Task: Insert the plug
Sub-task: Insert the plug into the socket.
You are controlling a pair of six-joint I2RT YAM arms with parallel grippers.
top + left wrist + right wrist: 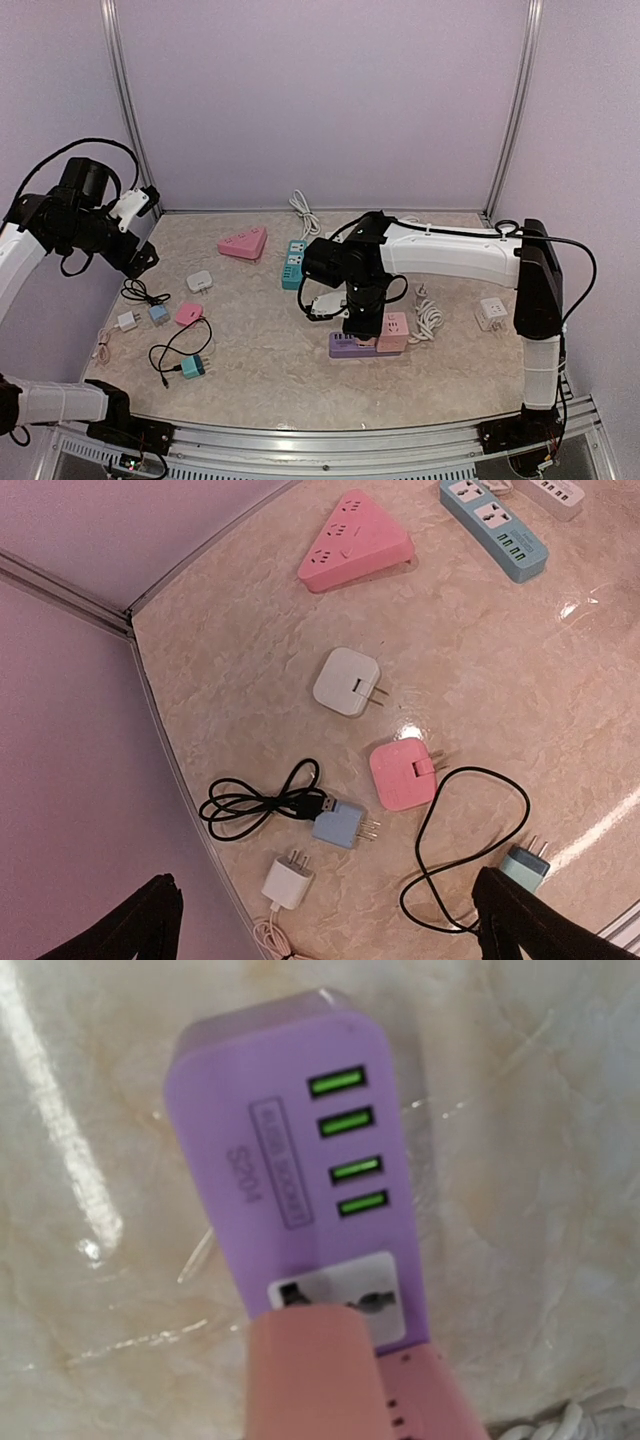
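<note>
Marbled beige tabletop [260, 380]. Right gripper [358, 322]: fingers closed on pink plastic plug [310, 1380], poised at white socket [355, 1295] of purple plastic power strip [290, 1160] just beyond them. Left gripper [326, 880]: fingers spread wide, empty. We judge insertion in hand; next we need prongs aligned, then a straight press.

top view overlooks the table [260, 385] from behind, left wrist high over left-side chargers [400, 773], right wrist close above purple strip [290, 1160]

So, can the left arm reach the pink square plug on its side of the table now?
Probably yes. The left gripper hangs open above that side, and the pink plug lies uncovered below it. Only the black cable curving close to its prongs might get caught.
</note>
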